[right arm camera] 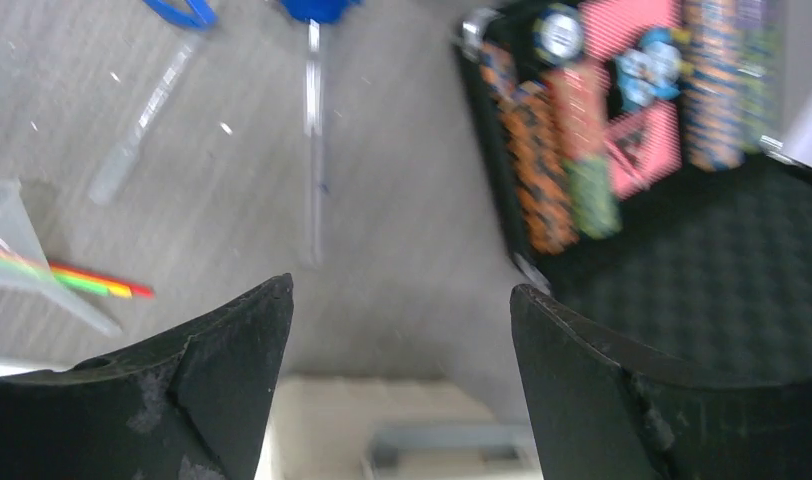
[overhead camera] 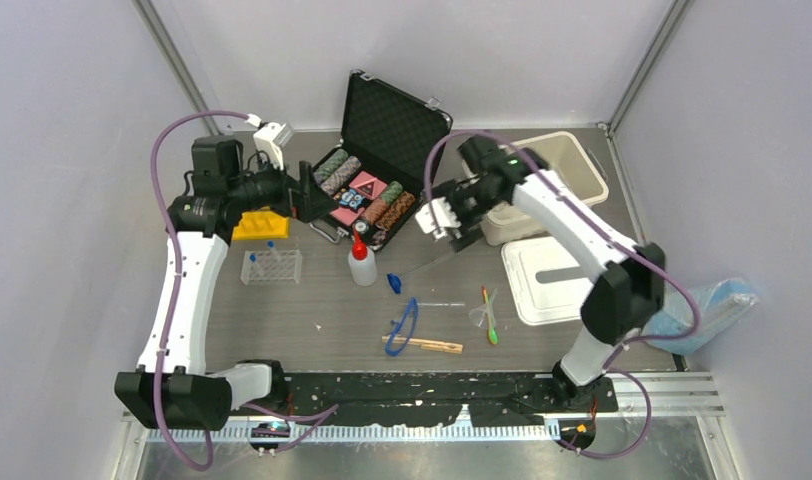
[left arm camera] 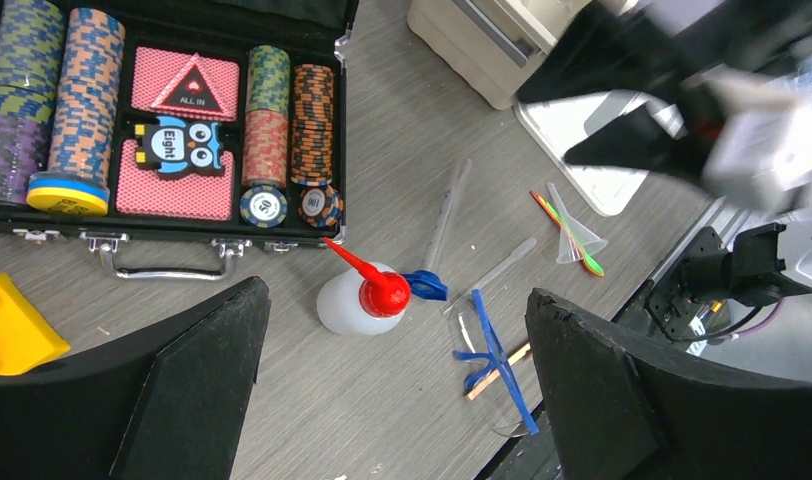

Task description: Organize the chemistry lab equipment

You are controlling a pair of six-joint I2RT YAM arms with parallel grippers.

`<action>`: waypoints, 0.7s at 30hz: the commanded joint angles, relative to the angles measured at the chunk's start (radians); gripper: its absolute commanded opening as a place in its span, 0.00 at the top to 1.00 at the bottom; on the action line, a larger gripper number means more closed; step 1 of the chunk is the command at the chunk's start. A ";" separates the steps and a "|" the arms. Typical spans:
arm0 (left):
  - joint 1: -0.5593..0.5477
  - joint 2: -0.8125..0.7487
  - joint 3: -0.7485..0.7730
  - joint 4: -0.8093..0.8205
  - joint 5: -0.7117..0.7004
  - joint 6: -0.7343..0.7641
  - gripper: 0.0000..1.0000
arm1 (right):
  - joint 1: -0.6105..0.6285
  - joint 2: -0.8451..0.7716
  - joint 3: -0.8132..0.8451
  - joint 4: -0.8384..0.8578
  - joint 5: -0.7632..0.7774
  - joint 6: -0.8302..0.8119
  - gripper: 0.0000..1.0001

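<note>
Well, the left fingers (left arm camera: 197, 380) and right fingers (right arm camera: 602, 370) stand spread, empty; the yellow rack (left arm camera: 7, 330) shows only a corner, the chip case (right arm camera: 582, 130) blurred.

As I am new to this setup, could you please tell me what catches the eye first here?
An open black case of colourful poker chips sits at the back middle of the table. Just in front stands a white squeeze bottle with a red cap, and blue goggles lie nearer the front.
</note>
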 commanded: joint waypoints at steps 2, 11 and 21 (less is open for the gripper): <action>0.004 -0.054 -0.009 0.022 -0.003 0.000 0.00 | 0.120 0.169 -0.039 0.170 0.022 0.107 0.19; 0.004 -0.059 -0.017 -0.001 -0.027 0.015 0.00 | 0.169 0.413 0.022 0.232 0.076 0.124 0.27; 0.003 -0.056 -0.024 -0.010 -0.045 0.022 0.00 | 0.181 0.446 -0.040 0.228 0.077 0.106 0.39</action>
